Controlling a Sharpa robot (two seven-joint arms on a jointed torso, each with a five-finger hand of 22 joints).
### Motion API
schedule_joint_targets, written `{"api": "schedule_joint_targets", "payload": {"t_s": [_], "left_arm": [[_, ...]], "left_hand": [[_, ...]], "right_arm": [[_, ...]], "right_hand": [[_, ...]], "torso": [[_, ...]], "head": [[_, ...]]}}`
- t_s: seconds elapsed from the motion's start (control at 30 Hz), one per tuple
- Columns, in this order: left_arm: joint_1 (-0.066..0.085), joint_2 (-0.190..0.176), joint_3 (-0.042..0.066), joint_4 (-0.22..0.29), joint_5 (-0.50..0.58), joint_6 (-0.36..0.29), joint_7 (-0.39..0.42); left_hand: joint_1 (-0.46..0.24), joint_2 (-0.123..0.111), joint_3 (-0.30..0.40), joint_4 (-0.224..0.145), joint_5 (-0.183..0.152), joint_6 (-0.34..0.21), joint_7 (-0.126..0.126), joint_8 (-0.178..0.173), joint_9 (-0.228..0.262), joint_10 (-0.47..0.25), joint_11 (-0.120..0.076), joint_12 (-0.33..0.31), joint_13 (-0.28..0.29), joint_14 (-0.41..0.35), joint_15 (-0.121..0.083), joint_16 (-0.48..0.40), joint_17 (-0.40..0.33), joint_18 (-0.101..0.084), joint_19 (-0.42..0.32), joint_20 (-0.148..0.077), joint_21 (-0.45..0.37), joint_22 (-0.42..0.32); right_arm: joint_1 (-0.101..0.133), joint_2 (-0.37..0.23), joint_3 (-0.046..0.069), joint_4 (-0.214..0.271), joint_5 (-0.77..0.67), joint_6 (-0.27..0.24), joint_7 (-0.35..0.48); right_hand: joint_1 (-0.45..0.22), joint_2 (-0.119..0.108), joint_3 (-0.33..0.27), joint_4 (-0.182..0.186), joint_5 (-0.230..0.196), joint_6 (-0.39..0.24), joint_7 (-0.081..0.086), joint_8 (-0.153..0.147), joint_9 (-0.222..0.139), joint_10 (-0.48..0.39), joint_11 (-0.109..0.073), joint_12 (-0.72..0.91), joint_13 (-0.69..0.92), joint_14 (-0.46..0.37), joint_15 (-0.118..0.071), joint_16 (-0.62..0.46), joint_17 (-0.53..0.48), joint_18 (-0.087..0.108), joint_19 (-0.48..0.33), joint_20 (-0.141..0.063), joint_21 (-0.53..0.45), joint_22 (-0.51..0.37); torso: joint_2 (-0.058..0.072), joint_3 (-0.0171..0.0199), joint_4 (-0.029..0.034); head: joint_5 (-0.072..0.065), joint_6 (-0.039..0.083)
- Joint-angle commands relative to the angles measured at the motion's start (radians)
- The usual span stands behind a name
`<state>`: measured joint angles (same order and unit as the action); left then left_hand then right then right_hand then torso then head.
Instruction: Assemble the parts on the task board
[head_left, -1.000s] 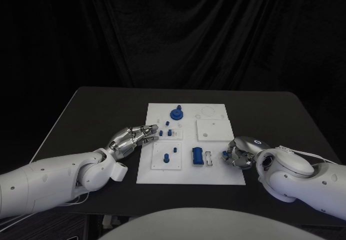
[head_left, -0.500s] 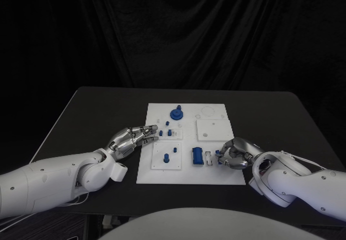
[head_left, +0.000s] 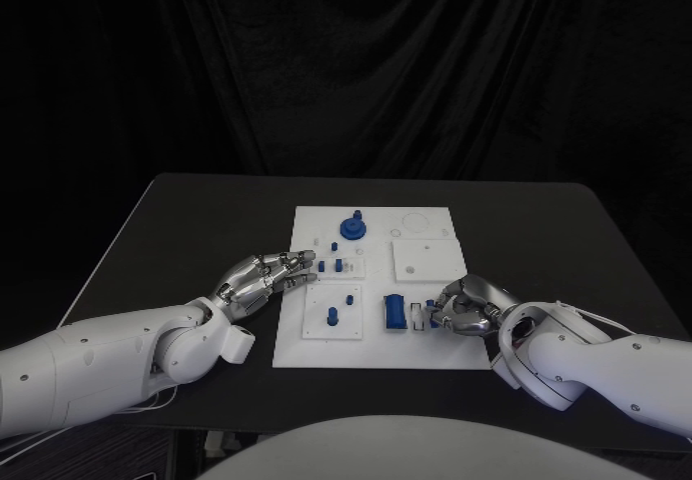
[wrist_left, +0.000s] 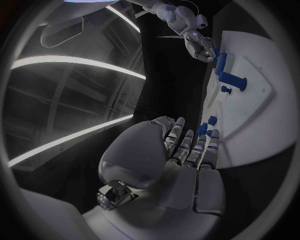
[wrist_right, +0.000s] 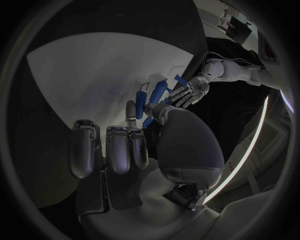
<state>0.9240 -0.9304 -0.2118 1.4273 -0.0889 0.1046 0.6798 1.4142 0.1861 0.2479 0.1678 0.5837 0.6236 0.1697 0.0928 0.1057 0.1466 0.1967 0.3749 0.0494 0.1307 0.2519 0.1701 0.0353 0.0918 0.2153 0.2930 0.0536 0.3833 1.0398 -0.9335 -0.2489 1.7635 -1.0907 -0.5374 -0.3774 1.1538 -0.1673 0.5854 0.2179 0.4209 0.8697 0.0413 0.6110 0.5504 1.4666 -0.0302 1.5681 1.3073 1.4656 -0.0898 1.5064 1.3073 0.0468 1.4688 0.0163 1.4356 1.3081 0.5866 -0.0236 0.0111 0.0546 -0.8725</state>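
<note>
While the white rectangular task board (head_left: 378, 345) lies flat in the middle of the black table (head_left: 188, 215), both hands rest at its near half.
Board: white plate between the 2 hands, with raised white sub-plates on it.
Blue block: an upright blue rectangular part (head_left: 394, 311) stands on the board just beside the right hand, on the side toward the left hand.
Blue peg: a small blue upright peg (head_left: 332, 317) stands on a near sub-plate, to the right of and nearer than the left hand's fingertips.
Small blue pieces: short blue studs (head_left: 338, 266) sit just past the left hand's fingertips.
Blue knob: a round blue part with a stem (head_left: 355, 227) stands at the board's far side, well apart from both hands.
Right hand: the silver right hand (head_left: 467, 307) is over the board's near right edge, fingers curled inward; the right wrist view shows a thumb and finger closed on a small blue piece (wrist_right: 147, 121).
Left hand: the silver left hand (head_left: 265, 279) rests at the board's left edge, fingers fairly straight and close together, tips at the studs; nothing is held.
</note>
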Motion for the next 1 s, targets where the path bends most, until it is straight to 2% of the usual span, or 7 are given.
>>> {"api": "schedule_joint_targets", "payload": {"t_s": [0.03,0.17,0.23,0.5,0.7,1.0], "left_arm": [[-0.001,0.001,0.001,0.002,0.005,0.012,0.062],[-0.001,0.0,0.001,0.002,0.005,0.012,0.061],[-0.001,0.0,0.001,0.002,0.005,0.012,0.061],[-0.001,0.001,0.001,0.0,0.005,0.013,0.06],[-0.001,-0.001,0.001,0.0,0.005,0.012,0.059],[-0.002,0.002,0.001,-0.002,0.005,0.014,0.059]], "left_hand": [[-0.011,-0.003,0.008,0.0,0.006,-0.004,0.005,0.004,0.001,-0.001,0.009,0.003,0.001,0.0,0.001,0.002,0.001,0.0,0.005,0.0,0.001,-0.001],[-0.011,-0.003,0.008,0.0,0.006,-0.004,0.005,0.004,0.001,-0.001,0.009,0.003,0.001,0.0,0.001,0.002,0.001,0.0,0.005,0.0,0.001,-0.001],[-0.011,-0.003,0.008,0.0,0.006,-0.004,0.005,0.004,0.001,-0.001,0.009,0.003,0.001,0.0,0.001,0.002,0.001,0.0,0.005,0.0,0.001,-0.001],[-0.011,-0.003,0.008,0.0,0.006,-0.004,0.005,0.004,0.001,-0.001,0.009,0.003,0.001,0.0,0.001,0.002,0.001,0.0,0.005,0.0,0.001,-0.001],[-0.011,-0.003,0.009,0.0,0.006,-0.004,0.005,0.004,0.001,-0.001,0.009,0.003,0.001,0.0,0.001,0.002,0.001,0.0,0.005,0.0,0.001,-0.001],[-0.011,-0.003,0.01,-0.001,0.006,-0.004,0.005,0.004,0.001,-0.001,0.009,0.003,0.001,0.0,0.001,0.002,0.001,0.0,0.005,0.0,0.001,-0.002]], "right_arm": [[-0.002,0.005,0.0,-0.004,0.019,0.043,-0.02],[-0.002,0.012,0.001,-0.01,0.019,0.063,-0.029],[-0.002,0.015,0.001,-0.014,0.019,0.068,-0.031],[-0.002,0.026,0.001,-0.023,0.02,0.064,-0.025],[-0.002,0.029,0.001,-0.027,0.02,0.058,-0.022],[-0.002,0.036,0.002,-0.032,0.02,0.034,-0.014]], "right_hand": [[-0.013,0.0,0.003,0.005,-0.005,-0.007,0.001,0.003,0.0,0.104,0.0,0.003,0.263,0.085,-0.003,-0.006,0.157,-0.011,0.046,0.002,-0.005,0.215],[-0.018,0.0,0.001,0.007,-0.005,-0.008,0.002,0.004,0.0,0.104,0.001,0.003,0.263,0.085,-0.002,-0.007,0.155,-0.011,0.046,0.002,-0.007,0.215],[-0.03,0.001,-0.007,0.009,0.009,-0.011,0.003,0.005,0.0,0.104,0.002,0.003,0.263,0.084,-0.001,-0.008,0.153,-0.01,0.044,0.003,-0.011,0.213],[-0.036,0.003,-0.015,0.009,0.018,-0.012,0.003,0.006,0.0,0.104,0.002,0.003,0.263,0.084,0.0,-0.007,0.154,-0.009,0.043,0.003,-0.013,0.213],[-0.054,0.012,-0.033,0.017,0.003,-0.013,0.004,0.008,0.0,0.104,0.003,0.003,0.263,0.087,0.0,0.0,0.163,-0.012,0.047,0.004,-0.002,0.216],[-0.065,0.016,-0.048,0.022,-0.006,-0.014,0.005,0.009,-0.001,0.104,0.004,0.003,0.263,0.087,0.001,0.002,0.166,-0.012,0.048,0.005,0.0,0.217]], "torso": [[0.0,-0.0006,-0.0004],[0.0,-0.0001,-0.001],[0.0,-0.0001,-0.0004],[0.0,0.0002,0.0009],[0.001,0.0004,-0.0005],[0.001,-0.0005,0.0003]], "head": [[0.002,0.0],[0.003,0.0],[0.002,0.0],[-0.001,0.0],[0.003,0.0],[0.0,0.0]]}}
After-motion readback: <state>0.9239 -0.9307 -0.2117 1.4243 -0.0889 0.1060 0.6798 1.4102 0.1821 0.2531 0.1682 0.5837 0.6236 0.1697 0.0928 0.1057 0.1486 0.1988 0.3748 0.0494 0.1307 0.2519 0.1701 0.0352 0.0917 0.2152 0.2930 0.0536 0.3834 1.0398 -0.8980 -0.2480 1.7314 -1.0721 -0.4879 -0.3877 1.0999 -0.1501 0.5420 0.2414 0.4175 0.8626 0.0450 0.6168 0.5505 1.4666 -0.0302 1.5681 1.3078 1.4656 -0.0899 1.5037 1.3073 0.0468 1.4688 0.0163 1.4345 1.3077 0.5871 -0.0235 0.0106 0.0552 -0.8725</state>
